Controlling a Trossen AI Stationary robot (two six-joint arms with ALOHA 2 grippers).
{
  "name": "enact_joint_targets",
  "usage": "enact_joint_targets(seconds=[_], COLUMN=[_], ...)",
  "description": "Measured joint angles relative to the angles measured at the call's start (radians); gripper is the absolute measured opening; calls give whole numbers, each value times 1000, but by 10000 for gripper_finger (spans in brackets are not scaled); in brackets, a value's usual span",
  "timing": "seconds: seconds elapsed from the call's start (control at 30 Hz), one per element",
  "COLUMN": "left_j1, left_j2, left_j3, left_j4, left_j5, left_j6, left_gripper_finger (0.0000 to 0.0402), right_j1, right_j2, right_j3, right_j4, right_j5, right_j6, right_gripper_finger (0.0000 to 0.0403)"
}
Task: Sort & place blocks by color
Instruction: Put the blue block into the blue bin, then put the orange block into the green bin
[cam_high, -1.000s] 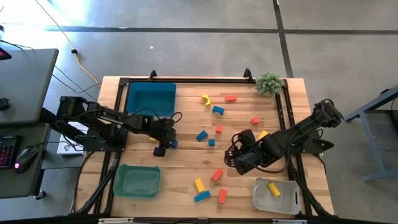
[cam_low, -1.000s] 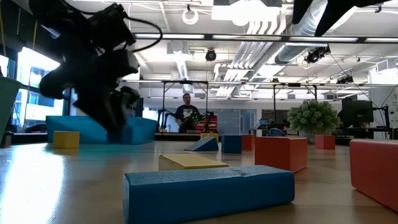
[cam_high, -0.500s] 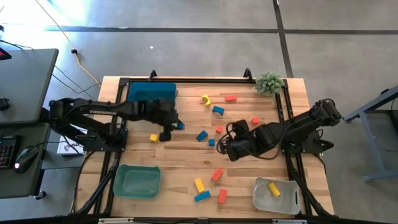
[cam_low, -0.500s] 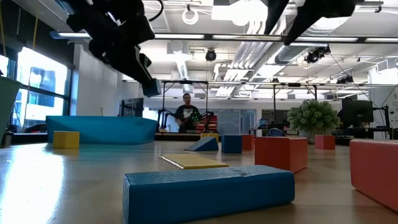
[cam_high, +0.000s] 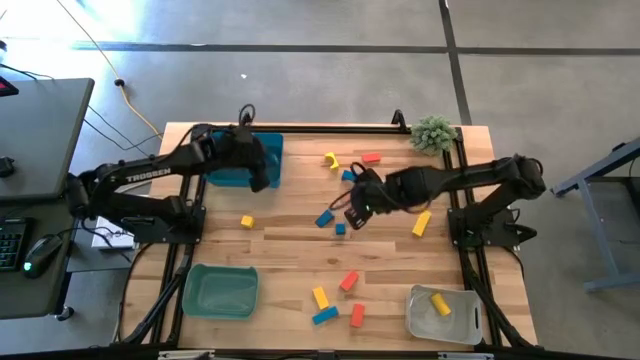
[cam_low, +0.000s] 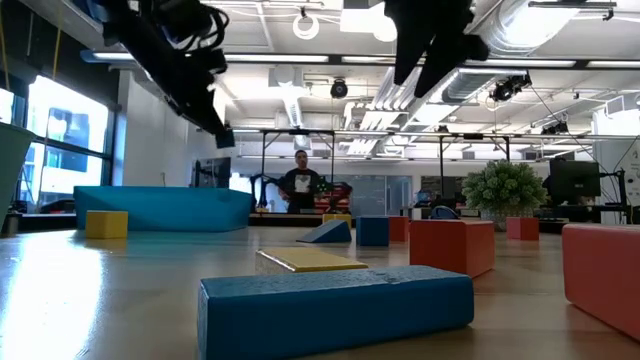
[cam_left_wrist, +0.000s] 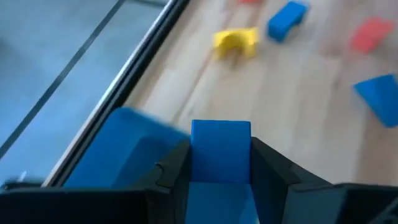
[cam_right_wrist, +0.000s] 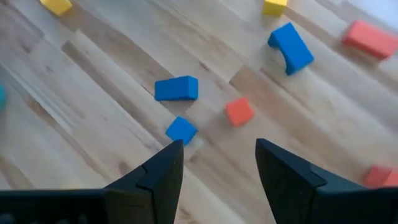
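Your right gripper (cam_right_wrist: 214, 165) hangs with fingers parted above the wooden table (cam_right_wrist: 112, 118), over a small blue cube (cam_right_wrist: 181, 130) and an orange cube (cam_right_wrist: 239, 112).

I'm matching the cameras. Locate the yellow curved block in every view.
High view: yellow curved block, far side, mid-table.
Low view: cannot pick it out.
Left wrist view: upper middle.
Right wrist view: top edge, cut off.
Shared landmark: neighbouring blue block.

A robotics lab or workshop: polished grey concrete floor (cam_high: 330, 80), exposed silver ceiling ducts (cam_low: 520, 25) at 1 o'clock, long fluorescent light strips (cam_low: 300, 62), a dark desk with keyboard and mouse (cam_high: 40, 250) at 9 o'clock.
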Motion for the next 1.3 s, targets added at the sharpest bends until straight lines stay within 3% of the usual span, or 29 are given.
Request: enact_joint_targets(seconds=[0.3,0.53,1.07,1.3], left_j1=[154,215,246,246], left_j2=[25,48,160,161], left_j3=[0,0,-1,-1], left_j4=[-80,-134,-149,-147], left_j5=[-4,-4,-12,-11], left_j6=[-96,-188,-306,-334], left_gripper_finger=[108,109,143,174], right_j1=[-183,-282,-314,-313], right_j2=[0,0,0,0], right_j3=[0,-4,-162,-232], right_j4=[24,25,62,176], right_j5=[-209,-272,-331,-347], right_j6=[-386,-567,-626,-623], right_gripper_finger=[189,189,189,189])
